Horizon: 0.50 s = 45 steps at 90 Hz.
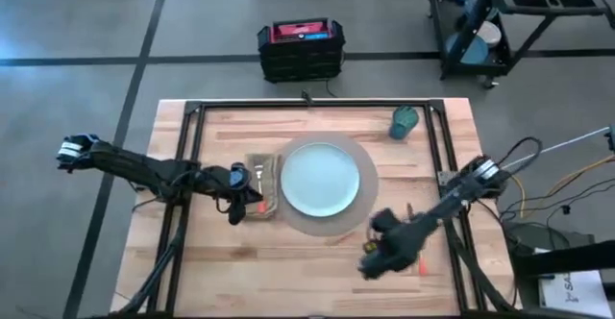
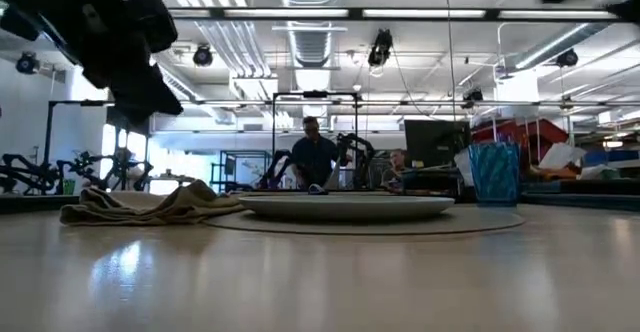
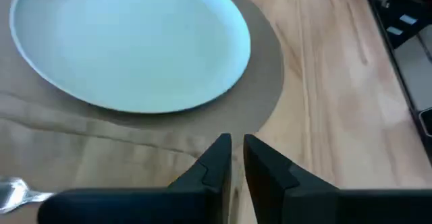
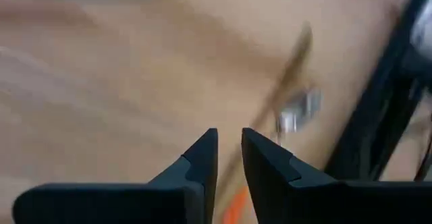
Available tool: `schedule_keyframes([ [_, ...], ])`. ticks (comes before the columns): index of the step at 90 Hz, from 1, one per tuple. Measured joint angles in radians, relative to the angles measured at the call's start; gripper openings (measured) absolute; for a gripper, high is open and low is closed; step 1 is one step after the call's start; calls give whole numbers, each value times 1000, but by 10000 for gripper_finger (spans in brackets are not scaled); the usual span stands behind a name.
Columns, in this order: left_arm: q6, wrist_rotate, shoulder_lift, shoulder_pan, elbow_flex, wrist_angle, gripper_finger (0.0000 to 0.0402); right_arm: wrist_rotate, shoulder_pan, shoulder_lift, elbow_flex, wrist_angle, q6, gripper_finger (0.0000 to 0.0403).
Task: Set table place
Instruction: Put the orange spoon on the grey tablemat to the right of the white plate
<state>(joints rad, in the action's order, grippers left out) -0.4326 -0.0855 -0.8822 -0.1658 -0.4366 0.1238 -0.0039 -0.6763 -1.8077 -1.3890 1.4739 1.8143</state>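
Note:
A pale blue plate (image 1: 320,178) sits on the round tan mat (image 1: 317,231) in the middle of the table (image 1: 240,271). The tan napkin (image 1: 261,186) lies at the mat's left, and the fork (image 1: 257,175) rests on it. A teal cup (image 1: 405,122) stands at the far right. My left gripper (image 1: 238,207) hovers by the napkin's near left corner, its fingers (image 3: 219,158) shut on nothing. My right gripper (image 1: 373,261), blurred, hangs over bare wood near the mat's right, its fingers (image 4: 202,160) together. The knife (image 4: 297,113) lies on the table beneath it, orange handle (image 4: 235,207) toward the gripper.
Black frame rails (image 1: 192,165) run along the tabletop on both sides. A black and red case (image 1: 301,48) sits on the floor beyond the far edge, and a black cart (image 1: 509,21) stands at the far right. People (image 2: 315,157) are in the room behind the table.

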Motion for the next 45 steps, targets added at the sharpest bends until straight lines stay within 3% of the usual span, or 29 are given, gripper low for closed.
schedule_keyframes([
  [19,40,0,-8,-11,-46,-17,27,-148,-161,112,228,-164,292,30],
  [32,65,0,-21,-13,-65,-66,27,-116,-216,168,345,-344,409,24],
  [45,95,-1,-39,-14,-91,-91,27,-77,-219,170,406,-368,414,38],
])
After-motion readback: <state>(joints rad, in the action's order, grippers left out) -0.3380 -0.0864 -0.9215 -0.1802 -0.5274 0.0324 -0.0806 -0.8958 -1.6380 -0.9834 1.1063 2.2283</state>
